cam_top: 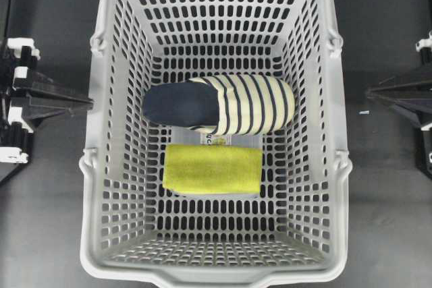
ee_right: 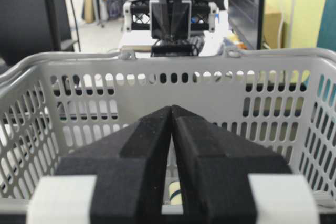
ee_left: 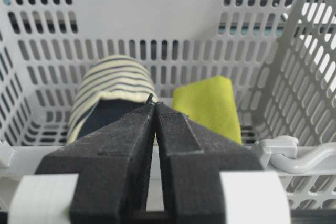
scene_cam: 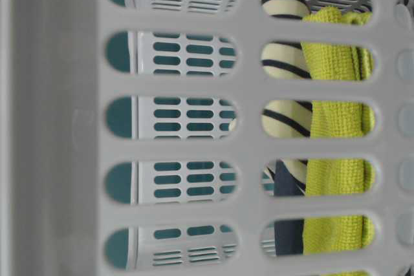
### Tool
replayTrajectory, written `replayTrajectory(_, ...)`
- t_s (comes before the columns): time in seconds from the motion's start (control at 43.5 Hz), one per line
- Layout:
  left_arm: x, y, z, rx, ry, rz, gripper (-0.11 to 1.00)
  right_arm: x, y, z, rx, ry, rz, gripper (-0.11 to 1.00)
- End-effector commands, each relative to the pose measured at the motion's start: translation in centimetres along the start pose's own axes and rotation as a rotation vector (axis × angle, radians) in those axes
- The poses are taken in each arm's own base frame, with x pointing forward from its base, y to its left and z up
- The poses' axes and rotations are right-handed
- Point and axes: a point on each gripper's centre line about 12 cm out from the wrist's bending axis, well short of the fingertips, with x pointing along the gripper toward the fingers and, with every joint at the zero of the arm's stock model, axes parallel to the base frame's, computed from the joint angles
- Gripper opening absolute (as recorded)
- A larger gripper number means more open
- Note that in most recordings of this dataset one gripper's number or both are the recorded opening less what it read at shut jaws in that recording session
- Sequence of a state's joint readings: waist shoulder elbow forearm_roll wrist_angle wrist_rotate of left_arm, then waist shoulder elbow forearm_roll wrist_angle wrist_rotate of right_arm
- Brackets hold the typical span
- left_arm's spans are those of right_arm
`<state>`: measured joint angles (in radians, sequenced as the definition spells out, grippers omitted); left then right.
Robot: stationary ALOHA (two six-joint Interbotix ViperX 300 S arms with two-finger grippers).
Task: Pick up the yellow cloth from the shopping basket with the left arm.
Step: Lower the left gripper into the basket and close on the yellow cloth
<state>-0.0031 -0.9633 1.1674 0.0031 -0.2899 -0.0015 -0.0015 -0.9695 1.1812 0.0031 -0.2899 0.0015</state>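
The yellow cloth [cam_top: 212, 168] lies folded flat on the floor of the light-grey shopping basket [cam_top: 216, 276], just in front of a striped slipper. It also shows in the left wrist view [ee_left: 207, 106] and the table-level view [scene_cam: 336, 179]. My left gripper [cam_top: 91, 104] is shut and empty outside the basket's left wall, level with the rim [ee_left: 153, 103]. My right gripper [cam_top: 368, 92] is shut and empty outside the right wall [ee_right: 171, 107].
A cream-and-navy striped slipper [cam_top: 223, 104] lies across the basket floor behind the cloth. A small clear box [cam_top: 202, 138] shows between and under them. The basket's tall slotted walls [ee_left: 157, 19] stand between both grippers and the cloth. Dark table surrounds the basket.
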Motion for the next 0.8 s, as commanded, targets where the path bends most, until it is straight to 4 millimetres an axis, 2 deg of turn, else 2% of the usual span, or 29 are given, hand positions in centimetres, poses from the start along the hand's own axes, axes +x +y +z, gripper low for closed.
replayTrajectory(0.0, 0.5, -0.2, 2.6, 0.015, -0.021, -0.015, 0.06, 0.4, 0.0, 0.5, 0.012, -0.011, 0.0, 0.0)
replayTrajectory(0.092, 1.3, -0.3, 3.9, -0.006, 0.038, -0.015, 0.0, 0.4, 0.0, 0.4, 0.03, 0.003, -0.002, 0.0)
replayTrajectory(0.299, 3.6, -1.1, 5.4, -0.028, 0.204, -0.042, 0.0, 0.7, 0.0, 0.0, 0.061, 0.068, -0.002, 0.0)
replayTrajectory(0.505, 6.7, -1.9, 5.4, -0.033, 0.338, -0.06, 0.0, 0.7, 0.1, -0.8, 0.061, 0.169, -0.003, 0.03)
replayTrajectory(0.597, 8.2, -2.0, 5.3, -0.021, 0.385, -0.059, 0.0, 0.8, 0.1, -0.6, 0.058, 0.167, -0.003, 0.15)
replayTrajectory(0.735, 10.3, -2.1, 5.1, -0.017, 0.45, -0.056, 0.02, 0.8, -0.1, -0.4, 0.058, 0.156, -0.009, 0.5)
replayTrajectory(0.781, 10.8, -2.2, 4.9, -0.016, 0.471, -0.056, 0.06, 0.8, -0.1, -0.4, 0.057, 0.156, -0.01, 0.62)
